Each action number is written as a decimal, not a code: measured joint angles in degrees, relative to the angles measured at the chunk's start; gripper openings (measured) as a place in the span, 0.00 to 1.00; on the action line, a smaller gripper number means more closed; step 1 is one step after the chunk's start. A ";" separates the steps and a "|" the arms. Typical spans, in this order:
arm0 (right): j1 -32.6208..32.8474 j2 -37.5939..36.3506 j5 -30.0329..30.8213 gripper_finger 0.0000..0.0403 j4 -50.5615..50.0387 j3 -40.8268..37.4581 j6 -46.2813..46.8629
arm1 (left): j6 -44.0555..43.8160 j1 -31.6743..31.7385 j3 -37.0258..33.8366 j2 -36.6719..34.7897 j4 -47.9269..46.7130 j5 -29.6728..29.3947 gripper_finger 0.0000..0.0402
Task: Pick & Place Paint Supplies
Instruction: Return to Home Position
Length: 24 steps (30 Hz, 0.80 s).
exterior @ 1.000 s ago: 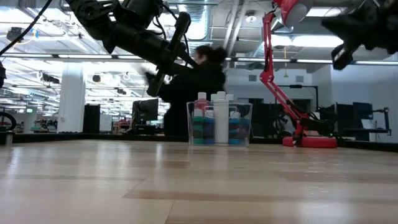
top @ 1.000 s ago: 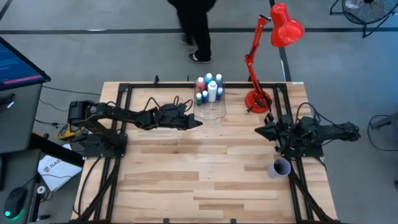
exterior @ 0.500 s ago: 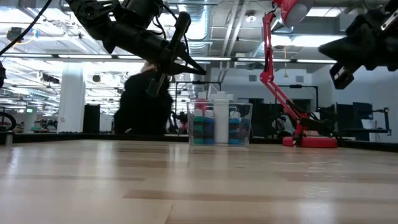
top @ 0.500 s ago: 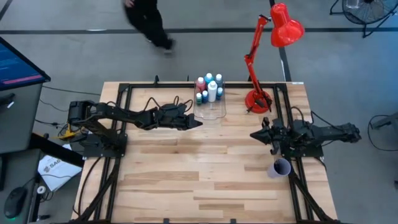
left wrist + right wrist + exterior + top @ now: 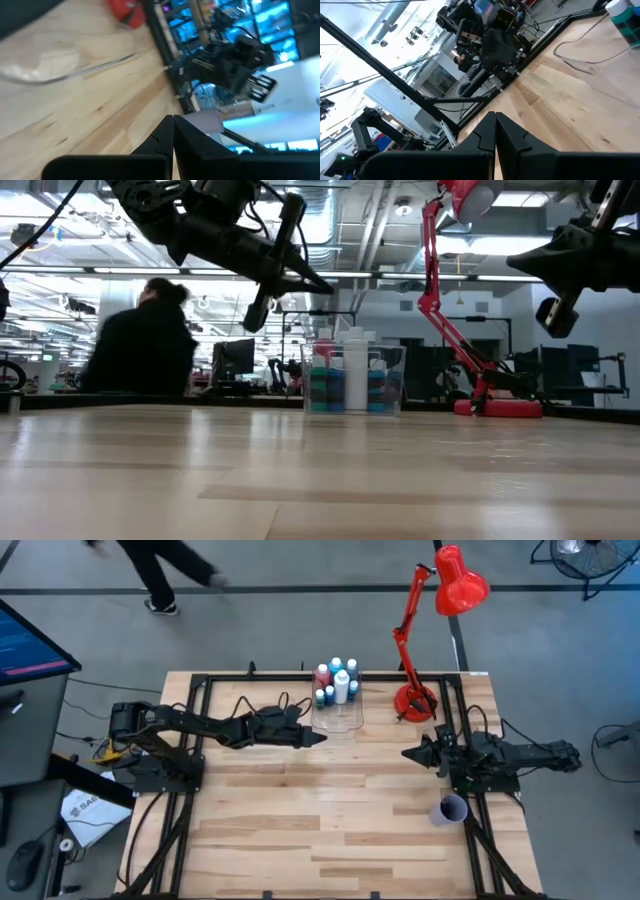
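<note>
High view, starting at the front of the pale wooden table point(image 5: 300, 830): the small purple cup point(image 5: 452, 810) stands toward the right side, close to the black metal frame point(image 5: 478, 840) that runs along that edge. Behind it, the right gripper point(image 5: 406, 753) hangs above the boards, pointing toward the table's middle. The right wrist view shows its dark fingers point(image 5: 482, 136) pressed together tip to tip, nothing between them. Across the table, well apart from it, the left gripper point(image 5: 321, 739) points rightward, its tip just short of the near rim of the clear see-through plastic box point(image 5: 341, 720). The left wrist view has those fingers point(image 5: 161, 141) together as well, gripping nothing. Low view confirms it: both grippers are up in the air, off the tabletop. Further back now, the small plastic paint bottles point(image 5: 336, 683) stand upright, packed together in the far end of the clear box. There is a white one, a pink-red one, a light blue cap, and small blue-green ones on the near side of the cluster. Right of the box, the red desk lamp point(image 5: 413, 702) sits on its round base near the far edge, its head reaching out beyond the table. Past all of it, a person in dark clothes point(image 5: 160, 570) is on the grey floor, far left.
</note>
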 joint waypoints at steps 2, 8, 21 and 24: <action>0.01 0.00 0.00 0.00 0.00 0.00 0.02 | 3.46 0.01 0.00 -0.73 0.65 0.83 0.00; 0.01 0.00 0.01 0.00 0.00 -0.02 0.03 | 16.75 0.00 0.00 -7.21 1.05 2.28 0.00; 0.01 0.01 0.06 0.00 0.00 -0.07 0.04 | 33.92 -2.42 0.00 -26.29 -10.63 3.29 0.00; 0.01 0.02 0.06 0.00 0.00 -0.07 0.04 | 37.49 -3.23 0.00 -29.83 -15.15 3.29 0.00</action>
